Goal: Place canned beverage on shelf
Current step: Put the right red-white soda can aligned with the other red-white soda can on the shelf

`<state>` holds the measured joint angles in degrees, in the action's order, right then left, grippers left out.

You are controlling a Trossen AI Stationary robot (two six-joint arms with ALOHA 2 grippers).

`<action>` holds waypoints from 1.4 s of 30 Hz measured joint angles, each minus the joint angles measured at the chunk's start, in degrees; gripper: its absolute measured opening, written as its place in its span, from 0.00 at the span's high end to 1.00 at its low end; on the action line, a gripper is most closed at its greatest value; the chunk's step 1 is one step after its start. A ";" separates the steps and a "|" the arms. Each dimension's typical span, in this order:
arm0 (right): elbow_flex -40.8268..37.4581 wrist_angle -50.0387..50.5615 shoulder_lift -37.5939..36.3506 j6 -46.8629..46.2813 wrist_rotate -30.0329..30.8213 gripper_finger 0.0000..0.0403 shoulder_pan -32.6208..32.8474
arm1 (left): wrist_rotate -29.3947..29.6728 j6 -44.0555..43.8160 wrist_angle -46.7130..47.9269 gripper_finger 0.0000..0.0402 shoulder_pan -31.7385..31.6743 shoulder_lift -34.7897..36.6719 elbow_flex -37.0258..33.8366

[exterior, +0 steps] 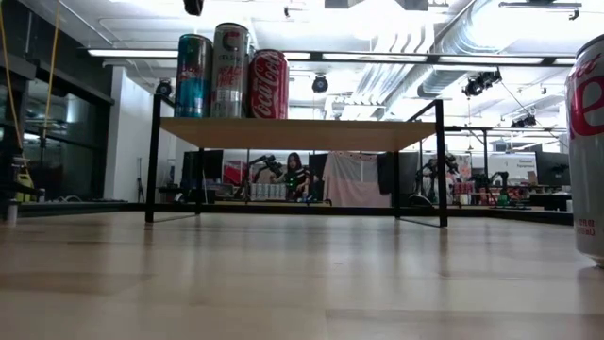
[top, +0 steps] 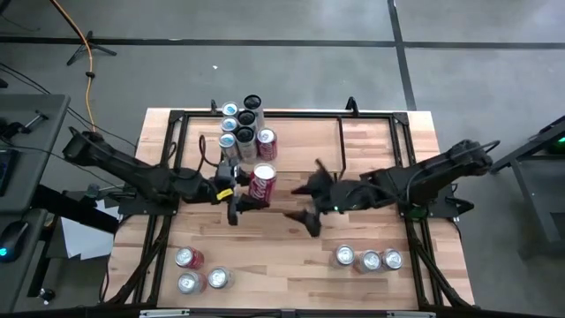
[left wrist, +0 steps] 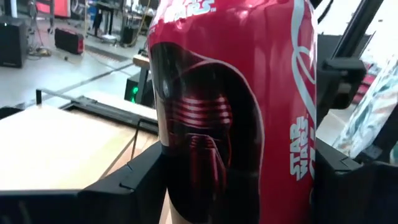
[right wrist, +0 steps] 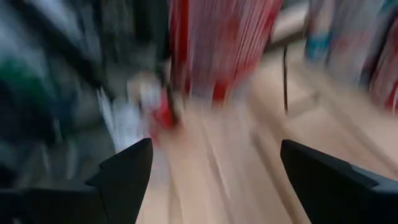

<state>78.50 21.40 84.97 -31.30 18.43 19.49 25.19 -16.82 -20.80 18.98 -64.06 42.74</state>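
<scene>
In the left gripper, a "STAR WARS" can.

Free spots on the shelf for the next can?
The wood-topped shelf is bare right of the red can, across to its right end. Crowded: the can cluster at its left end. The left gripper holds a red Star Wars can near it; the right gripper is open.
</scene>
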 joint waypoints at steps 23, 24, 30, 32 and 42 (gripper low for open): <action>-9.05 -29.90 0.57 4.00 3.17 0.16 -7.01 | -0.46 2.11 -17.62 0.44 -4.33 -15.47 3.45; -9.05 -30.07 0.59 4.48 2.32 0.16 -7.13 | -1.13 2.83 -17.41 0.44 -4.62 -15.86 4.09; -9.05 -29.95 0.50 6.92 2.08 0.24 -7.13 | -1.58 4.60 -13.93 0.44 -5.43 -16.89 6.17; -9.05 -29.35 0.30 7.97 2.14 0.30 -7.15 | -1.76 4.75 -12.80 0.42 -5.57 -16.71 6.25; -9.13 -15.36 -7.46 14.10 4.93 0.30 -7.09 | -1.11 5.41 -4.89 0.24 -7.04 -10.91 6.19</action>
<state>69.36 6.04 77.50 -17.20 23.36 12.40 24.08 -11.41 -25.69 11.95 -74.97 48.93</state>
